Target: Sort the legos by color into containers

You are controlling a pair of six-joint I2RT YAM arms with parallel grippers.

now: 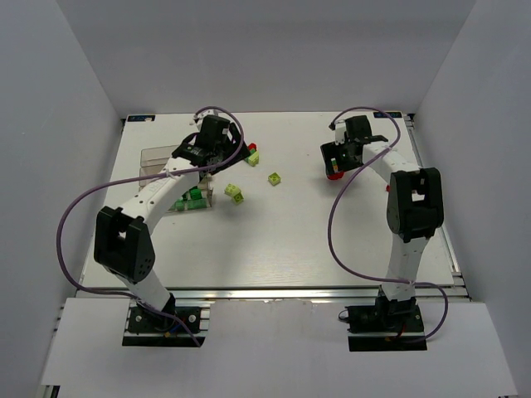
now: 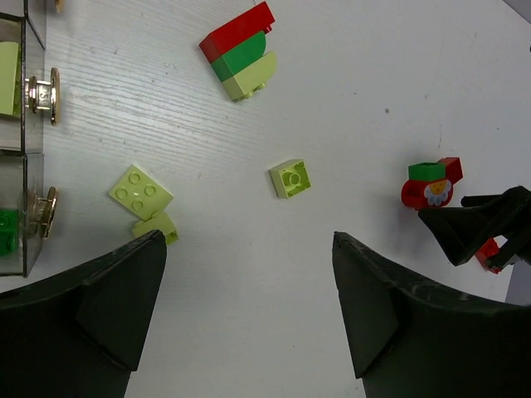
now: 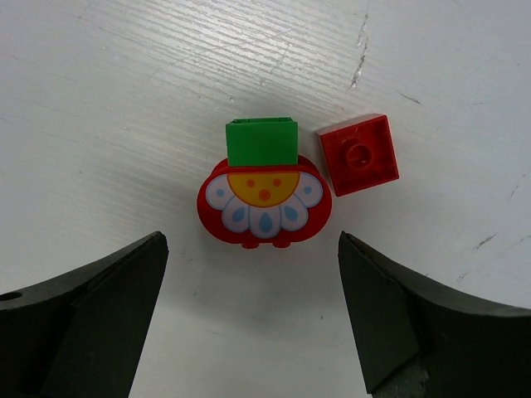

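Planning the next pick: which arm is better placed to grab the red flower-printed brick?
Right. The right gripper hangs open directly above the flower brick, jaws flanking it. The left gripper sits across the table, by the tray.

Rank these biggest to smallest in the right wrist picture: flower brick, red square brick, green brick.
1. red flower brick
2. red square brick
3. green brick, possibly partly hidden behind the red flower brick

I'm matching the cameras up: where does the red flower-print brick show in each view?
Top external: flower brick, right of centre, at the right gripper tip.
Left wrist: near the right edge, mid-height.
Right wrist: centre, ahead of the open fingers.
Shared landmark: the right gripper's black fingers, next to it in every view.
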